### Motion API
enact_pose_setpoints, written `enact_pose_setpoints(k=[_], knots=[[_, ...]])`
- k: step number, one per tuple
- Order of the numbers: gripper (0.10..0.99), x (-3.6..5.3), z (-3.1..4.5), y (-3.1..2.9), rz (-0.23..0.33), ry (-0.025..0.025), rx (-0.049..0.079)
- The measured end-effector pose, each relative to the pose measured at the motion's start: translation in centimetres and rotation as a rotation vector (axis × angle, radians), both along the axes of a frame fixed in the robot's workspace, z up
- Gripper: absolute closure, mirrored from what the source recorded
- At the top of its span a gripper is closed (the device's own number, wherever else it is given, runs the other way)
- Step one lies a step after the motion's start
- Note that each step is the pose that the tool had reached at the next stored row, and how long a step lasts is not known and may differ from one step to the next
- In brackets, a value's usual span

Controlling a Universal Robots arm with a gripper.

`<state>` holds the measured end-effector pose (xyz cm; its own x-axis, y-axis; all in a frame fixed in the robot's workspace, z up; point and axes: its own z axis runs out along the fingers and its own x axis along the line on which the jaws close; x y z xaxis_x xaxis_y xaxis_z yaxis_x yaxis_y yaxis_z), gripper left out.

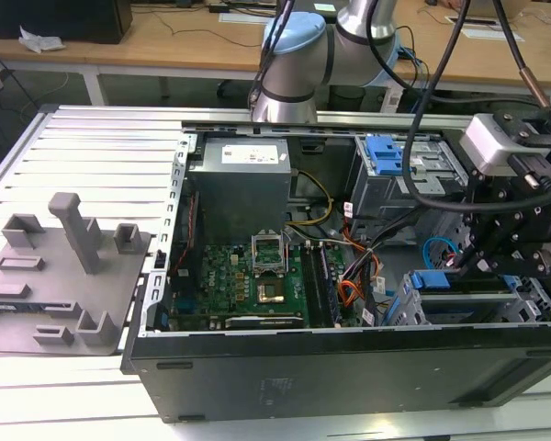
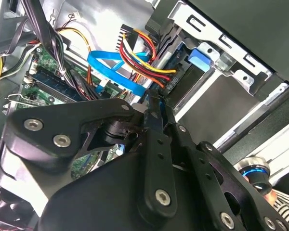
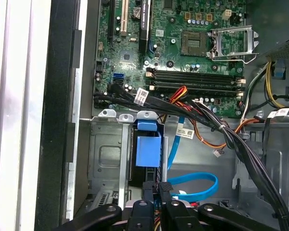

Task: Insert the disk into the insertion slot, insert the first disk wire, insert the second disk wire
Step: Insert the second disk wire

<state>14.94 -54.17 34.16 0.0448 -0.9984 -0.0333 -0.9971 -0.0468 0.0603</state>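
A ribbed metal bench [image 1: 101, 147] carries an open black PC case [image 1: 349, 363], with a wooden desk [image 1: 147, 41] behind it and a grey fixture plate [image 1: 55, 276] lying at the exterior view's left. The arm [image 1: 298, 64] reaches over the case from behind, and the gripper [image 1: 505, 243] hangs low over the drive corner at the exterior view's right.

In the first wrist view the gripper [image 3: 159, 204] has its two black fingers [image 3: 149, 199] drawn close together, with only a thin gap between them; whether they pinch anything there I cannot tell. Just ahead of the fingertips sits the disk [image 3: 148, 150], its blue frame already inside the slot [image 3: 108, 154], the grey cage around it. Beside the fingertips the blue wire [image 3: 195, 185] curves in a loop, and its run climbs past the disk toward the board [image 3: 183, 53].

In the second wrist view the same blue wire [image 2: 113, 70] loops just beyond the fingers [image 2: 154, 130], next to a red, yellow and orange bundle [image 2: 144, 60] that ends at a plug near the fingertips.
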Motion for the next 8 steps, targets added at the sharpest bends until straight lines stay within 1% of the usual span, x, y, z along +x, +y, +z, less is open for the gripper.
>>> enact_pose_setpoints(k=[3, 4, 8], knots=[[0.925, -0.01, -0.05, -0.21, 0.000, 0.0000, 0.000], [0.925, -0.01, -0.18, -0.28, 0.000, 0.0001, 0.000], [0.925, 0.00, -0.32, -0.30, 0.000, 0.0000, 0.000]])
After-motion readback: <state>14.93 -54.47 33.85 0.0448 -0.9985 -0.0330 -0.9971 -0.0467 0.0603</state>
